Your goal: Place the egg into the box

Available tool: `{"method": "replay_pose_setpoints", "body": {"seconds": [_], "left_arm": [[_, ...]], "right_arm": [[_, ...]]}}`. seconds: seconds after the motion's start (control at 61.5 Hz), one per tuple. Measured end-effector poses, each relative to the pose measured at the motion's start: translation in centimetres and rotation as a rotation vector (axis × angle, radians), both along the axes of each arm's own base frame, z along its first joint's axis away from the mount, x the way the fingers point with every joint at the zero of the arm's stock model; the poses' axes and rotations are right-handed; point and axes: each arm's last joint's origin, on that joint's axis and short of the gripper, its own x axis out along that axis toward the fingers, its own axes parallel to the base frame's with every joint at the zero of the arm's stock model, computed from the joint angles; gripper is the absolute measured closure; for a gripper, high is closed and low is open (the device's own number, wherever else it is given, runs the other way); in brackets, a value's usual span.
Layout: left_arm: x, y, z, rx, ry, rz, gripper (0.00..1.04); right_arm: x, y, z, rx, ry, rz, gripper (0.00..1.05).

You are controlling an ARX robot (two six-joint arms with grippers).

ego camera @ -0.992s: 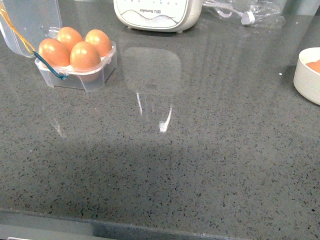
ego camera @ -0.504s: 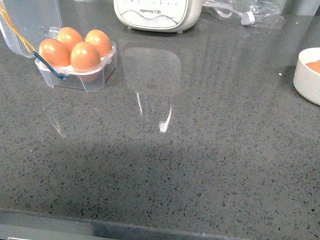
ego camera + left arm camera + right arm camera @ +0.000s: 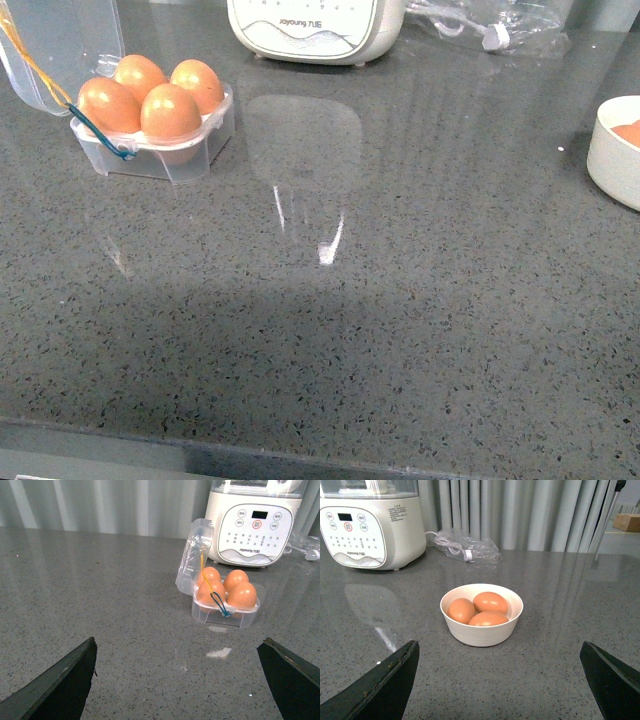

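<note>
As the open box (image 3: 205, 140), far left on the worktop (image 3: 400, 300), has an egg (image 3: 170, 112) in each of four cells, the task looks done; both arms' jaws are spread, empty.

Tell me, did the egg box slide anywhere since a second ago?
No. In the front view the box sits in the same spot, with the same gap to the white appliance behind it.

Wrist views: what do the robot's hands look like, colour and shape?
Only the fingers show. The left hand and right hand each have two matte black, wedge-shaped fingers tapering to narrow tips. No cables or markings are visible.
</note>
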Motion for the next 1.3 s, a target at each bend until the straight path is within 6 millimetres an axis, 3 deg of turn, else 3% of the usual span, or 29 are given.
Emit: {"method": "replay_pose_setpoints", "body": {"seconds": [0.195,0.342,0.667,0.797,0.96,1.041,1.302], "left_arm": [[0.0,0.0,0.0,0.0,0.007,0.01,0.07],[0.4,0.5,-1.0,0.019,0.322,0.16,0.07],[2.8,2.4,1.9,-0.022,0.225,0.14,0.07],[5.4,3.7,3.6,-0.027,0.185,0.095,0.07],[10.1,5.9,5.6,-0.04,0.177,0.079,0.07],[13.4,6.8,6.0,-0.042,0.215,0.065,0.07],[20.8,7.9,6.1,-0.015,0.309,0.052,0.07]], "right_arm": [[0.0,0.0,0.0,0.0,0.0,0.0,0.07],[0.0,0.0,0.0,0.0,0.0,0.0,0.07],[0.0,0.0,0.0,0.0,0.0,0.0,0.07],[0.0,0.0,0.0,0.0,0.0,0.0,0.07],[0.0,0.0,0.0,0.0,0.0,0.0,0.07],[0.0,0.0,0.0,0.0,0.0,0.0,0.07],[0.0,0.0,0.0,0.0,0.0,0.0,0.07]]}}
